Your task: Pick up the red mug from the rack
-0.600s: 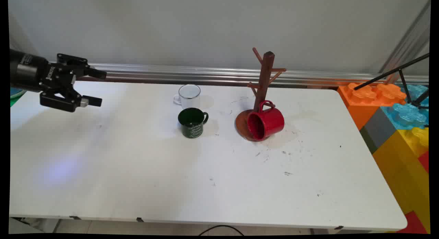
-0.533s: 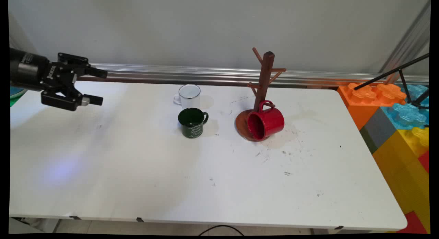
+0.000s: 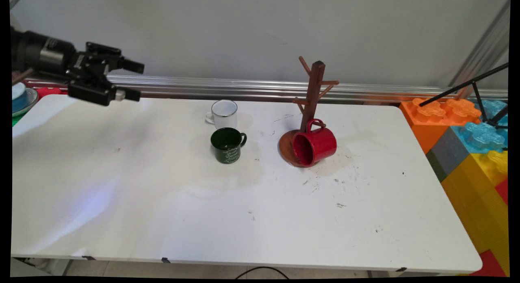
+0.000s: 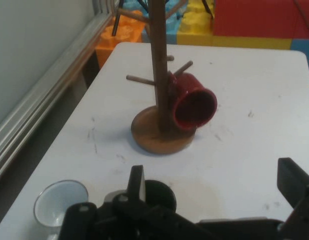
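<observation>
Hand (image 3: 132,81) spread wide, empty, raised over white counter (image 3: 122,201), well apart from glossy red mug (image 3: 315,147) hanging by its handle on brown wooden peg stand (image 3: 310,100), above its base.

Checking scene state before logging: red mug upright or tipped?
Tipped. The red mug hangs sideways from a low peg of the wooden mug tree, above the tree's round base, its mouth facing the table's near-left and its handle up.
</observation>
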{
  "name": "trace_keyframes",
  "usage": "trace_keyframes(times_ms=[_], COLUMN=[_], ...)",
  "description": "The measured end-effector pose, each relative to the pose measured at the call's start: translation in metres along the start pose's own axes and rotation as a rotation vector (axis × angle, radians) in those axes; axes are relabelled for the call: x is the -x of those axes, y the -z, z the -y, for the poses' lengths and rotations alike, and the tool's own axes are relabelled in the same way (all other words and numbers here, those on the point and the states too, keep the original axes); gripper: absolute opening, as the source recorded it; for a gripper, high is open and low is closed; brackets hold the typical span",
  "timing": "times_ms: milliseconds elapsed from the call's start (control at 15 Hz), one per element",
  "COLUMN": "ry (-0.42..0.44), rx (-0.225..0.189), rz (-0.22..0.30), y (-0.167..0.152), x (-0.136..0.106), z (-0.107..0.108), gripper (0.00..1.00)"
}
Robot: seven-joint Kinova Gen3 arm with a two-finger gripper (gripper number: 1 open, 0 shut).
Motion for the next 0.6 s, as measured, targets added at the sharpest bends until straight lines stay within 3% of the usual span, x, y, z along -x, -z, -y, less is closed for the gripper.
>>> trace_keyframes(times_ms=[333,600], ry=[0.059,0.103], rx=[0.008,-0.016], rz=[0.001,0.000], y=[-0.030,-0.065], x=[-0.035,-0.056], z=[0.009,0.009], gripper=[1.00,1.00])
